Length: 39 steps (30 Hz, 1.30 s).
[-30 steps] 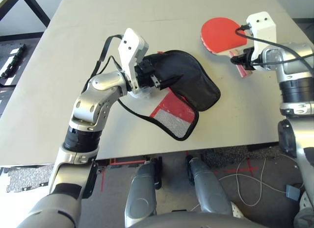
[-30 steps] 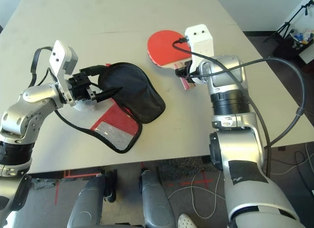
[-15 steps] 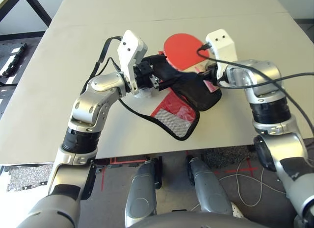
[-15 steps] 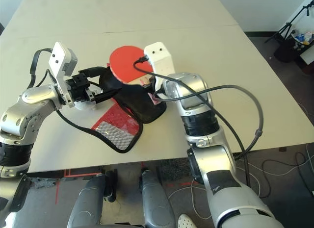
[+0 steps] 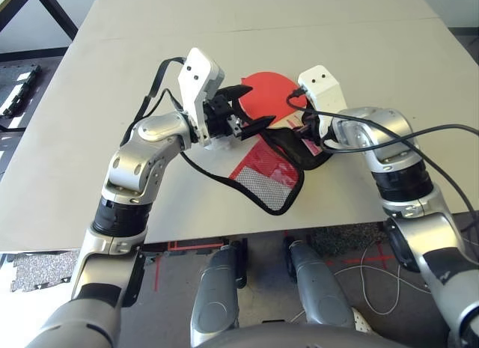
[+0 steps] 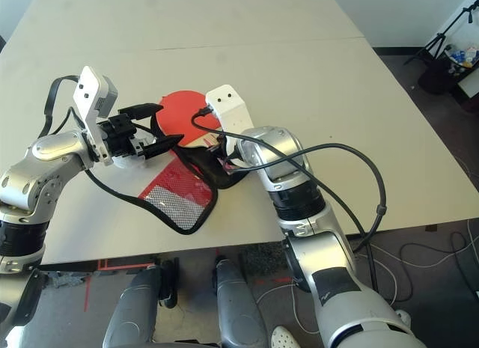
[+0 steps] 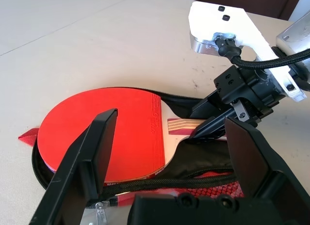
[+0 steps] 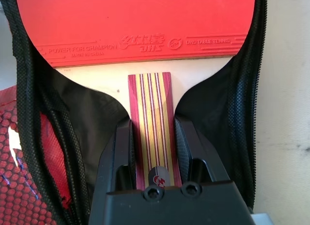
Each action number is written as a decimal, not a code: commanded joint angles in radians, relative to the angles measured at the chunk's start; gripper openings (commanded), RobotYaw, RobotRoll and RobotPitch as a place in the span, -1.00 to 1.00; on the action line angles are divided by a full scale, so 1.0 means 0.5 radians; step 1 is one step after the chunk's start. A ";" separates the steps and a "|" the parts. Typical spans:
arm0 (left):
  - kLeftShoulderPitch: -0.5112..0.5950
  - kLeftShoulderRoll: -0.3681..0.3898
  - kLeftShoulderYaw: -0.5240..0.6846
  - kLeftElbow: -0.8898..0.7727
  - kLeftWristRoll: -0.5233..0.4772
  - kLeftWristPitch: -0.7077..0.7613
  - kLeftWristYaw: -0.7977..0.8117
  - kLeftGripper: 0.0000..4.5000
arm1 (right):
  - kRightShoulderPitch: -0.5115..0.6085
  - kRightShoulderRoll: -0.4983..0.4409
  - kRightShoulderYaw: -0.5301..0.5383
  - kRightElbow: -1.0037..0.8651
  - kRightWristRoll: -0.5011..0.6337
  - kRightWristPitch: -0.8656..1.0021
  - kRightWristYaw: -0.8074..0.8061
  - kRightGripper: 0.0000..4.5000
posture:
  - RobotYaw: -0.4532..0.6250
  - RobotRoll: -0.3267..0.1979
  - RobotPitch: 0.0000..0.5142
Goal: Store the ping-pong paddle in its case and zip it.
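Observation:
The ping-pong paddle (image 5: pixel 263 99) lies with its round red face on the black lining of the open case (image 5: pixel 298 149). My right gripper (image 8: pixel 154 134) is shut on its striped wooden handle (image 8: pixel 151 118), at the case's right end. The case's red flap with whitish-grey mesh (image 5: pixel 263 176) is folded out toward the table's near edge. Over the left part of the red face (image 7: pixel 101 133), my left gripper (image 5: pixel 258 103) stands open, its fingers (image 7: pixel 92 152) spread wide with nothing gripped. The zipper trim (image 7: pixel 145 184) runs around the paddle.
The flap's black zipper edge curves across the table from under my left wrist. The table's near edge (image 5: pixel 224 230) runs just below the case. Bare tabletop (image 5: pixel 224 26) stretches behind and to both sides.
My right arm has carried the paddle from the table's right side leftward onto the open case, under the left gripper. The left gripper has stayed open and has hardly moved.

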 commanded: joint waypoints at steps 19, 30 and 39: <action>0.018 0.017 -0.001 -0.016 0.012 -0.003 -0.010 1.00 | -0.030 -0.223 -0.238 -0.031 0.242 0.021 0.149 0.99 | -0.14 0.25 0.00; -0.059 0.212 0.178 -0.046 -0.043 0.039 -0.057 1.00 | 0.153 -0.592 -0.278 0.126 0.336 -0.820 0.685 0.99 | -0.11 0.25 -0.04; 0.138 0.653 0.537 -0.058 -0.107 0.044 -0.217 1.00 | 0.335 -0.695 -0.335 0.205 0.384 -1.373 1.045 0.99 | -0.04 0.25 -0.03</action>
